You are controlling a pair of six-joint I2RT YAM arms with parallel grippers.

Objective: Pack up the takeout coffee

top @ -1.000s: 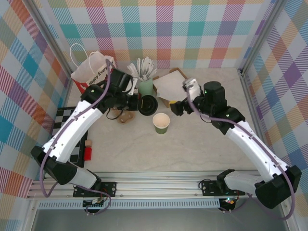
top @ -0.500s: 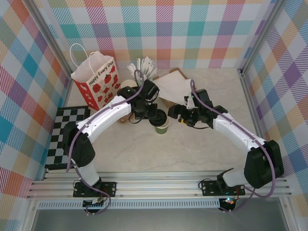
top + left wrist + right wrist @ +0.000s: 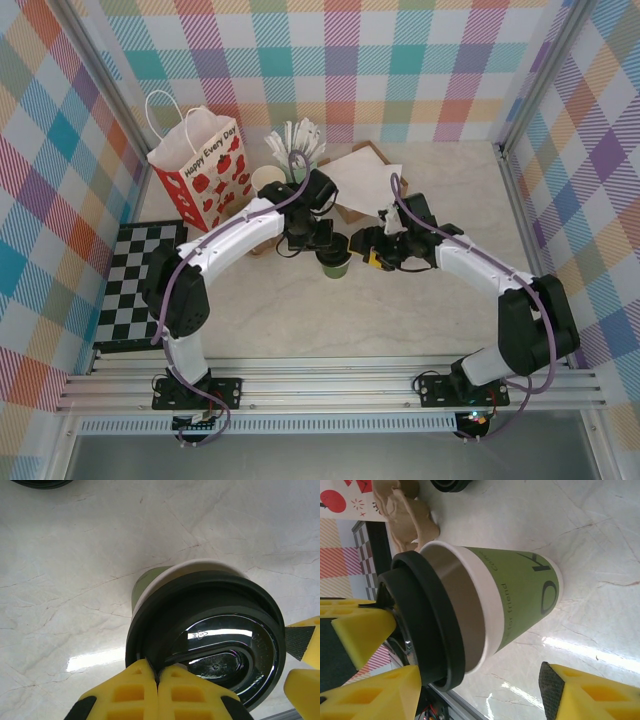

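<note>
The takeout coffee is a green paper cup (image 3: pixel 336 266) standing mid-table, with a round black lid (image 3: pixel 210 635) lying slanted across its white rim. My left gripper (image 3: pixel 157 676) is shut on the lid's near edge and hangs over the cup (image 3: pixel 322 243). From the right wrist, the cup (image 3: pixel 520 592) lies ahead of my right gripper (image 3: pixel 480 695). That gripper is open, with one yellow finger (image 3: pixel 375 695) by the lid and the other (image 3: pixel 585 695) off to the cup's side. Neither finger touches the cup. From above, the right gripper (image 3: pixel 366 250) sits just right of the cup.
A red-and-white paper bag (image 3: pixel 195 165) stands at the back left. Near it are a stack of cream cups (image 3: pixel 265 180) and a pale green cup of wrapped sticks (image 3: pixel 300 150). A cardboard box with white paper (image 3: pixel 360 178) is behind the cup. A checkered board (image 3: pixel 135 285) lies at the left.
My left gripper carried the black lid rightward and set it over the green cup. My right gripper came down beside the cup and its jaws have narrowed.
</note>
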